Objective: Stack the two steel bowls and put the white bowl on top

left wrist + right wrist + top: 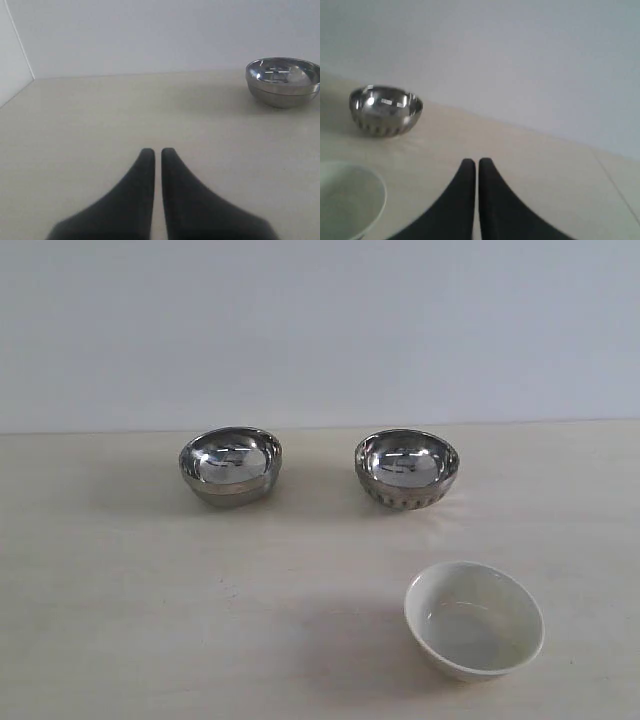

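Two steel bowls stand apart on the table: a smooth-sided one at the left and a ribbed one at the right. The white bowl sits nearer the front, right of centre. The left wrist view shows the smooth steel bowl far from my left gripper, which is shut on nothing. The right wrist view shows the ribbed steel bowl and part of the white bowl, both away from my right gripper, also shut and empty. Neither gripper appears in the exterior view.
A pale beige table carries everything, with a plain light wall behind it. A wall corner shows in the left wrist view.
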Action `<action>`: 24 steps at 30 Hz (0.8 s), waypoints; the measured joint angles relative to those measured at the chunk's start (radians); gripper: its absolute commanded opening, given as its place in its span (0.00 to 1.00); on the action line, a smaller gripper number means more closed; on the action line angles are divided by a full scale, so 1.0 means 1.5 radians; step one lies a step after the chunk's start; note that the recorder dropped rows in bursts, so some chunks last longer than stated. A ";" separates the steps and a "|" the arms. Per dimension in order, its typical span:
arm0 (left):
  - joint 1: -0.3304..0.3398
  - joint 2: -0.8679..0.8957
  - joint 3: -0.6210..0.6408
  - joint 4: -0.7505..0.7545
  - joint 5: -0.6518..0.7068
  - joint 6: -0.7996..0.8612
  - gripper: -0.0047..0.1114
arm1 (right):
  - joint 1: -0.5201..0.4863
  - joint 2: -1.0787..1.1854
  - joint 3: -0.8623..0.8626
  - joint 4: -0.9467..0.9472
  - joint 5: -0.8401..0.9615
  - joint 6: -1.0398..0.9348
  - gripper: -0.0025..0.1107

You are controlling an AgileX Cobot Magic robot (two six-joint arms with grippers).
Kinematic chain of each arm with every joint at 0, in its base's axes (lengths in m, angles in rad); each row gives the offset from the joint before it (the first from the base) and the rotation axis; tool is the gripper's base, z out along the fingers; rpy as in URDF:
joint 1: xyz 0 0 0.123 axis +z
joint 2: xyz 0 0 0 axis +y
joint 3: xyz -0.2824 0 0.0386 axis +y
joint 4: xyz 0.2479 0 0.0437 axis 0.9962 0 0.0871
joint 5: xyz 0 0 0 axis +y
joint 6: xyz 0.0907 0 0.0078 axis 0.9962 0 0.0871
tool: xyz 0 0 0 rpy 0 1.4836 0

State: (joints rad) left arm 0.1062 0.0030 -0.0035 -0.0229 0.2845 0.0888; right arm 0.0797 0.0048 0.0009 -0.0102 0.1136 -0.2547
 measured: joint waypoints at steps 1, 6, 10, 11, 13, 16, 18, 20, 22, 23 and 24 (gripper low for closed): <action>0.000 0.000 0.000 0.000 0.000 0.000 0.08 | 0.000 0.000 0.000 0.000 -0.052 0.000 0.02; 0.000 0.000 0.000 0.000 0.000 0.000 0.08 | 0.000 0.000 0.000 0.000 -0.278 0.183 0.02; 0.000 0.000 0.000 0.000 0.000 0.000 0.08 | 0.000 -0.001 -0.006 0.000 -0.439 0.368 0.02; 0.000 0.000 0.000 0.000 0.000 0.000 0.08 | 0.000 -0.001 -0.018 0.000 -0.439 0.377 0.02; 0.000 0.000 0.000 0.000 0.000 0.000 0.08 | 0.000 -0.002 -0.092 -0.008 -0.361 0.391 0.02; 0.000 0.000 0.000 0.000 0.000 0.000 0.08 | 0.000 0.009 -0.194 -0.053 -0.260 0.396 0.04; 0.000 0.000 0.000 0.000 0.000 0.000 0.08 | 0.000 0.035 -0.249 -0.080 -0.217 0.397 0.12; 0.000 0.000 0.000 0.000 0.000 0.000 0.08 | 0.000 0.071 -0.299 -0.093 -0.177 0.403 0.28; 0.000 0.000 0.000 0.000 0.000 0.000 0.08 | 0.000 0.120 -0.351 -0.099 -0.140 0.409 0.47; 0.000 0.000 0.000 0.000 0.000 0.000 0.08 | 0.000 0.147 -0.370 -0.099 -0.126 0.413 0.58; 0.000 0.000 0.000 0.000 0.000 0.000 0.08 | 0.000 0.175 -0.397 -0.099 -0.105 0.422 0.69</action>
State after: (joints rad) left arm 0.1062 0.0030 -0.0035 -0.0229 0.2845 0.0888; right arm 0.0797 0.2681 -0.5944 -0.1587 -0.0443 0.3777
